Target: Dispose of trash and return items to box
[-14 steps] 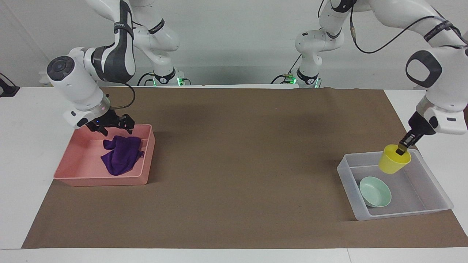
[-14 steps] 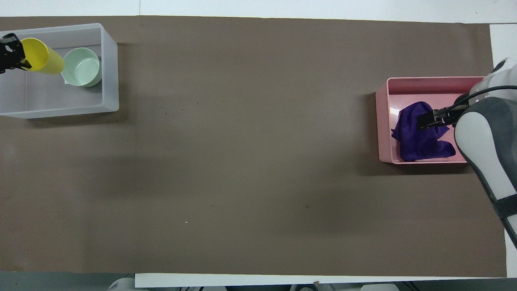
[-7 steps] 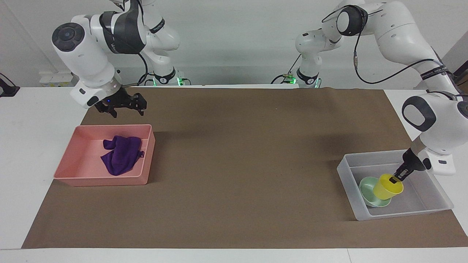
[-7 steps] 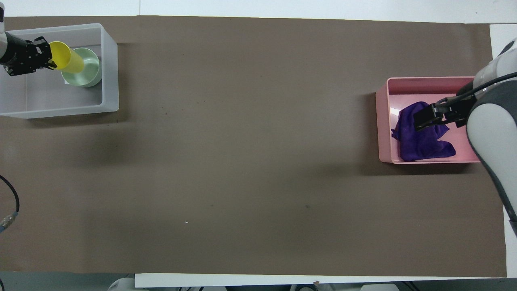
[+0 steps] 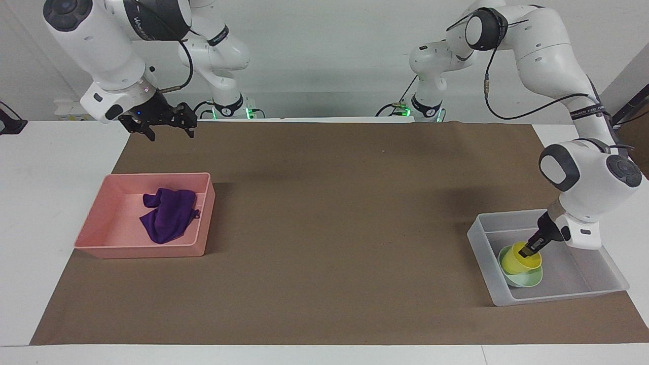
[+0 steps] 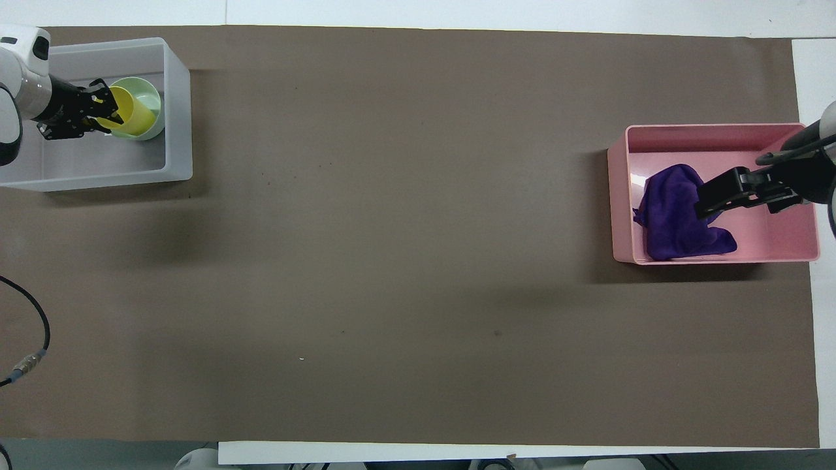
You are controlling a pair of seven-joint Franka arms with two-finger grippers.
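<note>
Left pincer is down inside the box, opening to let go of the rim of the yellow cup, and the cup sits tilted in the mint-green bowl. So both items are in the box, at the left arm's end of the surface, with the bowl at the side of the box nearest the pink tray. Overhead shows it too: cup nested in the bowl, pincer on the cup's rim.

Right pincer is up in the air with its fingers apart, holding nothing; in the overhead view it covers part of the pink tray. A purple cloth lies crumpled in that tray, which is well apart from the box, at the right arm's end.
</note>
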